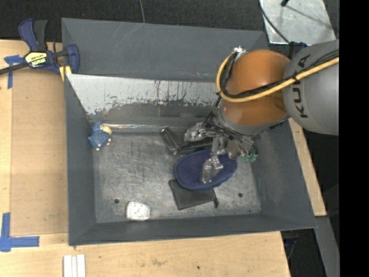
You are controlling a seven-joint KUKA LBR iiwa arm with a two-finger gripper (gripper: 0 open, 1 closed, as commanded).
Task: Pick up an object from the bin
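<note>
Where the arm (314,91) comes in from the right, its orange cover (253,88) hangs over the right half of the bin (81,172), and the metal parts below the cover come down onto a dark blue round pad (193,175). This pad lies flat on the bin floor, right of the middle and nearer the front wall than the back. The jaws stand over its right part, low enough to seem to touch it. I cannot tell whether they are wide or narrow, because the metalwork there runs together and the cover hides the upper part. Nothing shows clearly between them.

A black flat square (193,198) lies just in front of the pad, and its upper edge touches the pad or slips under it. Behind the pad, toward the back wall, a dark grey bar (173,142) lies slantwise on the floor, with its right end running under the metal parts of the wrist.

Two more things lie well apart from these. A small blue and yellow lump (99,136) sits at the left, close to the foot of the back wall. A small white lump (138,211) rests near the front wall, left of the middle.
</note>
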